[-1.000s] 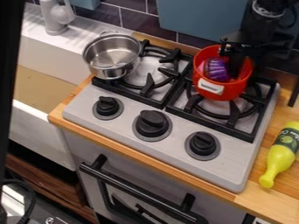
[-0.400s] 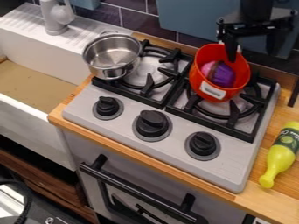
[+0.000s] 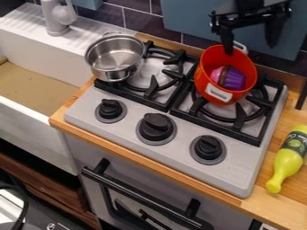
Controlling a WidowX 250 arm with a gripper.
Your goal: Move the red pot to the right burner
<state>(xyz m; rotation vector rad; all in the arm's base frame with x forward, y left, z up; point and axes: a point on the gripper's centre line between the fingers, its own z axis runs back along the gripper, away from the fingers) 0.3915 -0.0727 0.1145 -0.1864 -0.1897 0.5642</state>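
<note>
Clock ref.: 12 o'clock = top edge of view.

Step in hand: release/withdrawal, judged from current pos. Red pot sits on R burner, offset toward burner's 12 o'clock side, w/ a purple-and-pink toy cupcake inside. Pot appears slightly tilted; full seating on grate can't be confirmed.

End effector: open, fingers spread wide, at pot's 1 o'clock. One finger overlaps the far rim in view; contact can't be determined. Pot's far handle lies between the fingers in view.

Adj. items: steel pot on L burner at 10 o'clock of red pot; R knob at 6 o'clock; yellow-green bottle on counter at 5 o'clock.

Next move (est.): raise end effector straight up, clear of rim & handle, then retract toward 12 o'clock. Caution: lateral motion before clearance may snag handle and tip or drag pot. If centering is req'd, regrip and shift pot slightly toward 6 o'clock.
</note>
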